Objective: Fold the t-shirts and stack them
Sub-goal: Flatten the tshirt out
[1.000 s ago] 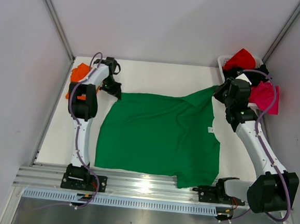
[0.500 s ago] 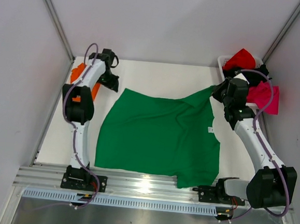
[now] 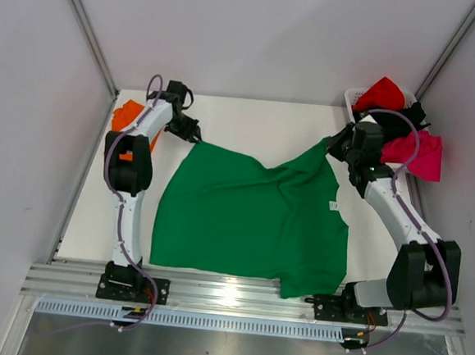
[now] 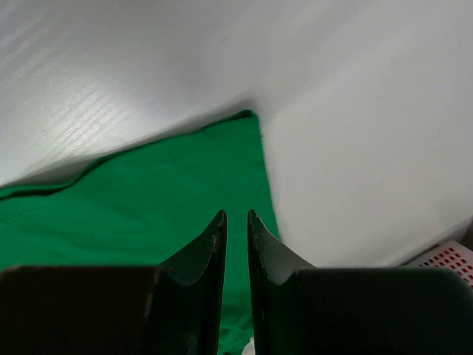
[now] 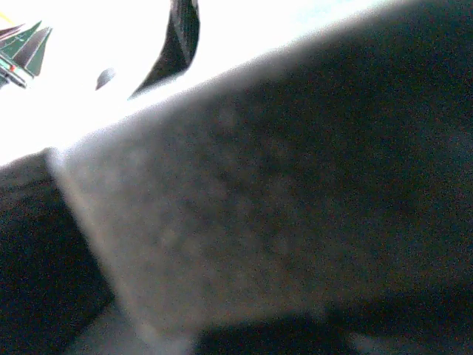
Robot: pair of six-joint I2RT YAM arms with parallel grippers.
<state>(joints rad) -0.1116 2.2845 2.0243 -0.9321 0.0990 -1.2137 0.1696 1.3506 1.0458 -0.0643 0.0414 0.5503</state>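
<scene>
A bright green t-shirt lies spread on the white table, its far right corner drawn up off the surface. My right gripper is at that raised corner and is shut on it; the right wrist view is only a dark blur. My left gripper hovers at the shirt's far left corner. In the left wrist view its fingertips stand slightly apart over the green cloth, with nothing between them. An orange t-shirt lies bunched at the far left edge.
A white basket at the back right holds a red shirt, a black one and a magenta one hanging over its side. Grey walls enclose the table on three sides. The arms' rail runs along the near edge.
My left gripper has risen a little at the green shirt's far left corner, and its jaws have parted slightly. My right gripper has shifted a little down and left with its corner.
</scene>
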